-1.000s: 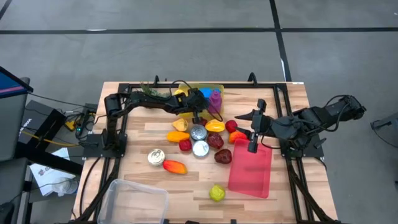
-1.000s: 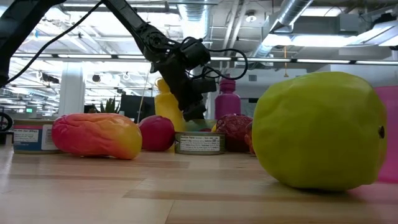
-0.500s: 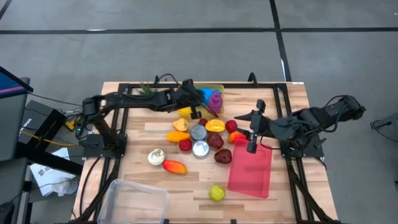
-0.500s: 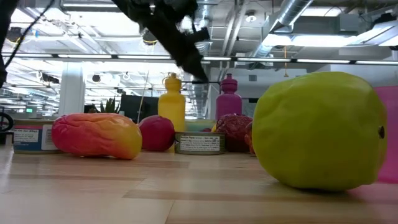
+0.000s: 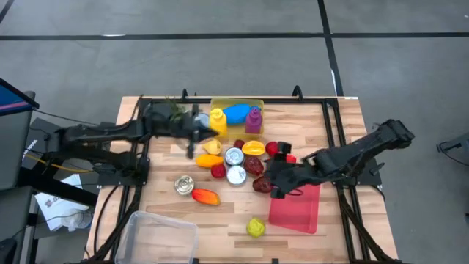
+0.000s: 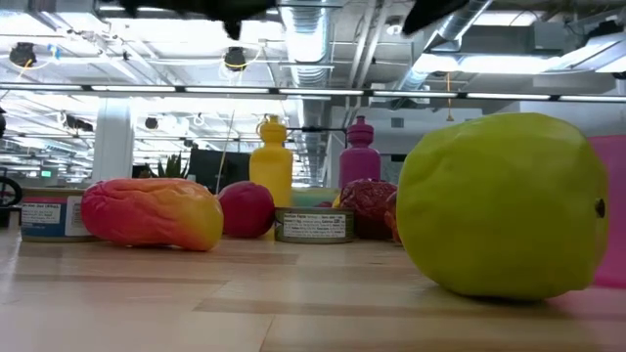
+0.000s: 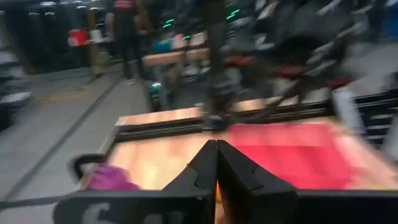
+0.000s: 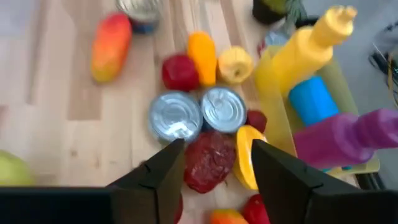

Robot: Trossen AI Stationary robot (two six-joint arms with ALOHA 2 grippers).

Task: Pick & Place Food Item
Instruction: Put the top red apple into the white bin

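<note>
A pile of toy food lies mid-table: two cans (image 5: 234, 155), yellow and orange pieces (image 5: 210, 160), red pieces and a dark red fruit (image 8: 208, 158). My right gripper (image 8: 214, 168) hangs open over the pile's right side (image 5: 277, 183), fingers either side of the dark red fruit, above it and not touching. My left gripper (image 7: 216, 165) is shut and empty, raised over the table's left part (image 5: 194, 136) and pointing level toward the right. A yellow bottle (image 5: 217, 121), a blue piece (image 5: 236, 112) and a purple bottle (image 5: 253, 119) stand in a yellow tray (image 5: 256, 103).
A pink board (image 5: 295, 205) lies at the right, under my right arm. A green apple (image 5: 255, 227) sits near the front edge, a mango (image 5: 206, 196) and a third can (image 5: 183, 185) to its left. A clear tub (image 5: 157, 235) stands at the front left.
My left gripper, still shut, has risen from the pile beside the yellow bottle and drawn back toward the table's left edge, tipping up to level. My right gripper has come down and moved left from over the pink board's far end to above the dark red fruit.
</note>
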